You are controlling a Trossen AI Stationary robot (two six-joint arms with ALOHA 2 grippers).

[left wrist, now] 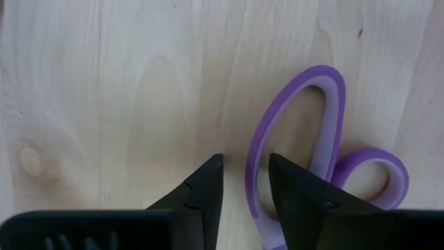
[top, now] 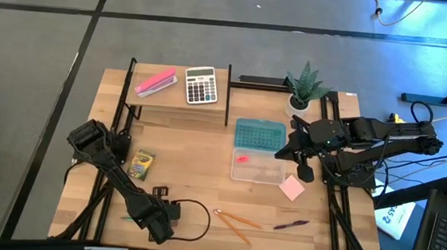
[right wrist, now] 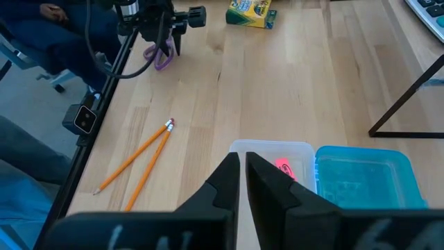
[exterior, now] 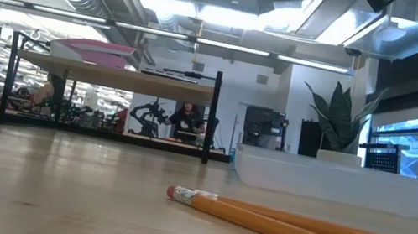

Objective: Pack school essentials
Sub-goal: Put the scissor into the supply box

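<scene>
My left gripper (left wrist: pixel 246 170) is low over the table's near edge (top: pixel 160 216), open by a narrow gap. It stands astride one side of the purple-handled scissors' (left wrist: pixel 331 111) larger handle loop; the blades are hidden. My right gripper (right wrist: pixel 243 163) is shut and empty, hovering near the clear box (top: pixel 256 166), which holds the red eraser (top: pixel 242 158). The pink notepad (top: pixel 292 188) lies flat beside it. Two orange pencils (top: pixel 236 223) and the purple pen (top: pixel 290 224) lie near the front edge. The crayon box (top: pixel 140 165) lies on the left. My left gripper comes from above, pointing down. One finger (left wrist: pixel 298 194) is inside the scissors' larger handle loop and the other outside, with the loop's side (left wrist: pixel 255 163) between them. Wood shows beside that side, and I cannot tell whether either finger touches it. The scissors lie flat on the table.
A teal lid (top: pixel 259 133) lies behind the clear box. A raised shelf at the far left carries the grey calculator (top: pixel 201 85) and the long pink block (top: pixel 155 84). A potted plant (top: pixel 306 88) stands at the far right. Bare wood shows mid-table.
</scene>
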